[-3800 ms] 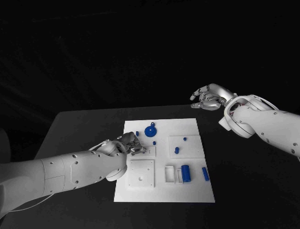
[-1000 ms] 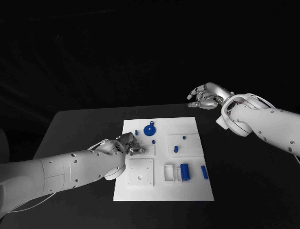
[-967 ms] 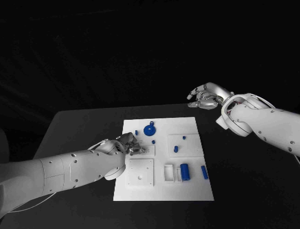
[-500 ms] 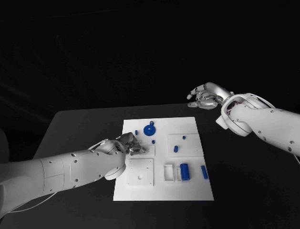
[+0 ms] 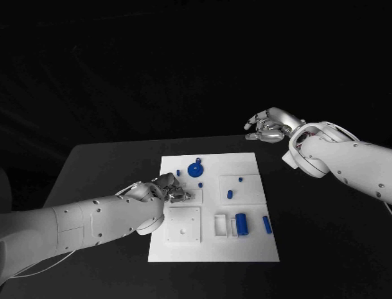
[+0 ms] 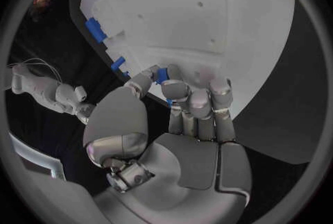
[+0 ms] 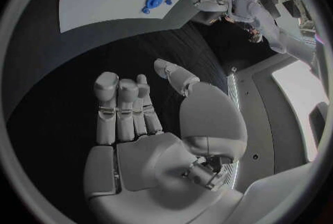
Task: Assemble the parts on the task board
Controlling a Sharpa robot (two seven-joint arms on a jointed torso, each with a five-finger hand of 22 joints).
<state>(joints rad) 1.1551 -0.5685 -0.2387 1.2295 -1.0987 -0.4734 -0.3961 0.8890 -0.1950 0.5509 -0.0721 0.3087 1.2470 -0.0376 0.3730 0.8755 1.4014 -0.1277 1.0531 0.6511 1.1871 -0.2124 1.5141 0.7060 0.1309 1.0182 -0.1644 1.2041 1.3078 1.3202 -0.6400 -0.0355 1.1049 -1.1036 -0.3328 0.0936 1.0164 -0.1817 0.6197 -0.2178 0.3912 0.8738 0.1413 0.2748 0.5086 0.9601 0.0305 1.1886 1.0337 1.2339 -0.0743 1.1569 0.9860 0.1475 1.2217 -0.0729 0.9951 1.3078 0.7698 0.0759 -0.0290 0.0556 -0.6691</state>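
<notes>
The white task board [image 5: 250,163] lies in the middle of the black table. My left hand [image 5: 166,188] is low over the board's left side, beside a small raised square [image 5: 192,197]. In the left wrist view its fingers [image 6: 191,101] are curled in, and a small blue peg [image 6: 162,74] is pinched between thumb and fingertips just above the board [image 6: 208,1]. My right hand [image 5: 269,126] hangs raised beyond the board's far right corner, fingers apart and holding nothing [image 7: 139,118]. A round blue part [image 5: 196,169] lies at the board's far left.
Small blue pegs [image 5: 232,195] stand in the right square plate. A blue cylinder [image 5: 242,224] and a blue bar [image 5: 268,225] lie at the near right, next to a white frame [image 5: 220,225]. A white square block [image 5: 184,225] sits at the near left.
</notes>
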